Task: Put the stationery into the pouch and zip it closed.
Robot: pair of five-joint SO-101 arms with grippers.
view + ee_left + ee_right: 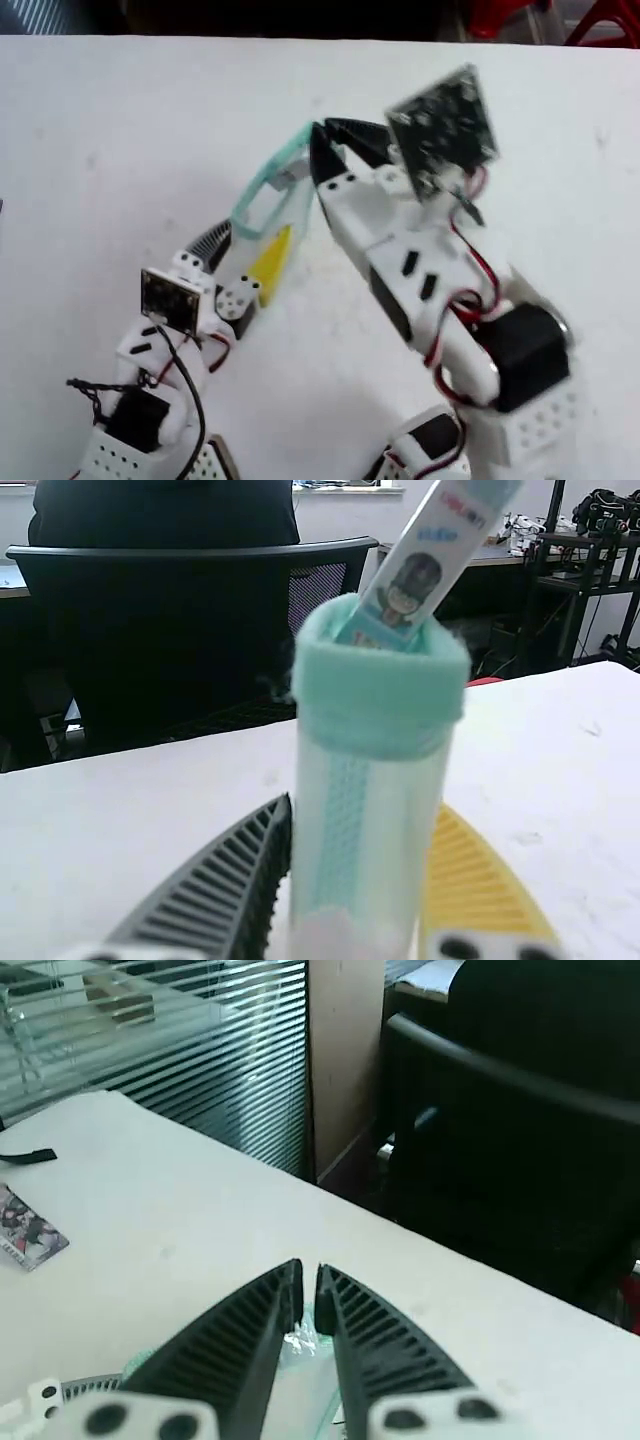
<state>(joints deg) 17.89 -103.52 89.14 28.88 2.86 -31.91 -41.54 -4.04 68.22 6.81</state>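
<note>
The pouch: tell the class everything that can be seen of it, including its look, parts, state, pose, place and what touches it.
The pouch is a slim, see-through plastic case with teal fabric trim and a teal zip strip along its middle. Its mouth is open, and a printed stationery item sticks out. It stretches between the arms over the white table. The left gripper clamps one end between black and yellow fingers, and the right gripper is over the open mouth at the other.

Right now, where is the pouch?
In the high view the pouch is near the middle of the table, held by the left gripper at its near end, with the right gripper over its far, open end.
</note>
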